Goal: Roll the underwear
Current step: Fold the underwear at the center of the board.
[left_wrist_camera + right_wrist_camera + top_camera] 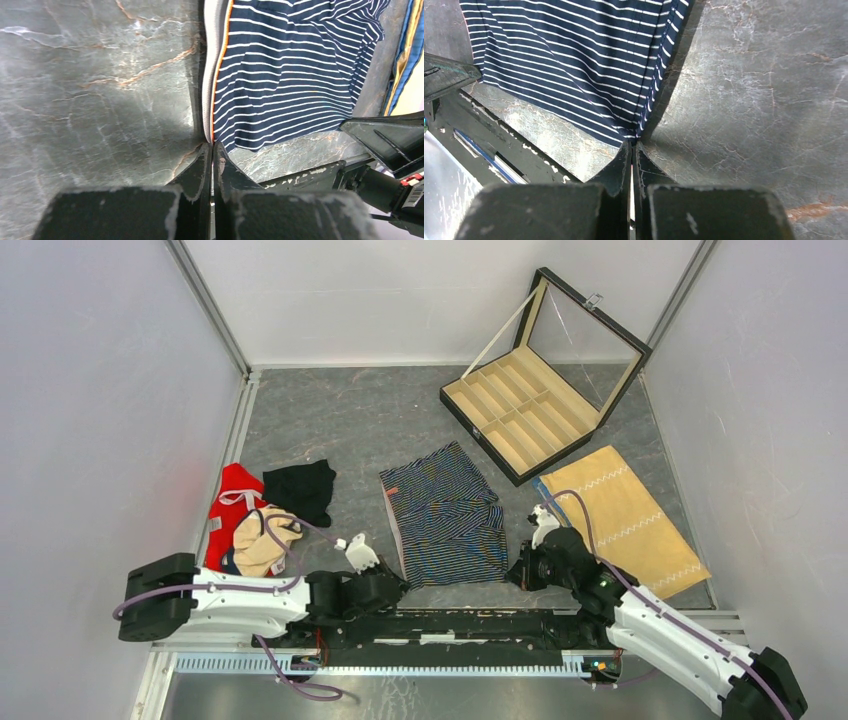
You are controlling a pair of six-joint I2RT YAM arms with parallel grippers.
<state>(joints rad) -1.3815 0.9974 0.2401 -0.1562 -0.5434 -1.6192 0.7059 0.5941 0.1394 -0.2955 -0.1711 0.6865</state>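
L arm (240,600) lies low & nearly flat along the near table edge, reaching twd 3 o'clock from its base. Its wrist brings the L gripper (213,146) to the near-left corner of the striped underwear (445,515). Wrist cam: fingers pressed together, no gap, pinched on the corner where the grey waistband w/ orange trim ends.

R arm (650,625) comes in from its base at 5 o'clock, angled twd 10 o'clock, elbow low, wrist by the garment's near-right corner. R gripper (632,146) is likewise closed tight, tips clamped on that corner's hem. The edge there looks a bit lifted off the table (764,100), w/ shadow beside it.

Striped underwear lies spread flat mid-table, navy w/ thin pale stripes, near edge between the two grippers. Black underwear (300,490) sits at its 9 o'clock, apart from it, next to a red garment (232,502) & a beige one (265,540). Open compartment box (520,410) at 1 o'clock; tan zigzag-stitched cloth (625,515) at 3 o'clock.
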